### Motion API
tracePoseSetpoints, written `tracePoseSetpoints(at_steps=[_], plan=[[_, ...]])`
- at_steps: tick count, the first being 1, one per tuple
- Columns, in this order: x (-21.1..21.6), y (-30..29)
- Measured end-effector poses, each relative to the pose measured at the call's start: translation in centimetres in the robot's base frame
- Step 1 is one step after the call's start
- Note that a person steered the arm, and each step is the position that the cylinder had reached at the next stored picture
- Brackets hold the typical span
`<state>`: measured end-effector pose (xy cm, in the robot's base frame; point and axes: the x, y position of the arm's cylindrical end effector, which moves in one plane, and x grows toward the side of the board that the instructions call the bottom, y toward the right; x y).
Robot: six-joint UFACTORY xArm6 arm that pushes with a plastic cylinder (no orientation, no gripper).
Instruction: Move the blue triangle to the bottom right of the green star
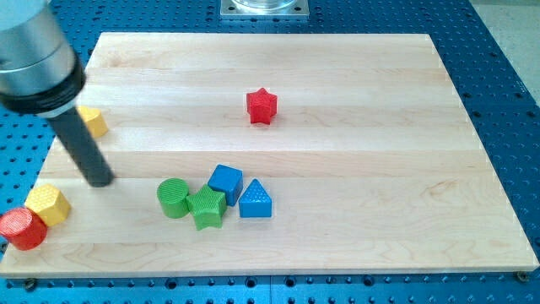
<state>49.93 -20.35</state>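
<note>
The blue triangle (256, 200) lies on the wooden board (354, 169), a small gap to the right of the green star (207, 207), low in the middle of the view. My tip (101, 180) moves low over the board at the view's left, well left of both blocks. A blue cube (225, 182) sits just above the star and the triangle. A green cylinder (173, 198) touches the star's left side.
A red star (261, 106) sits up the middle of the board. A yellow block (91, 122) is partly hidden behind the rod. A yellow hexagonal block (47, 205) and a red cylinder (22, 228) sit at the bottom left corner.
</note>
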Motion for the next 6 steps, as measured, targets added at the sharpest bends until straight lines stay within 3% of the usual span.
tracePoseSetpoints(at_steps=[1,2,3,6], plan=[[-2.4,11.4],[-1.5,23.8],[3.6,23.7],[6.1,14.2]])
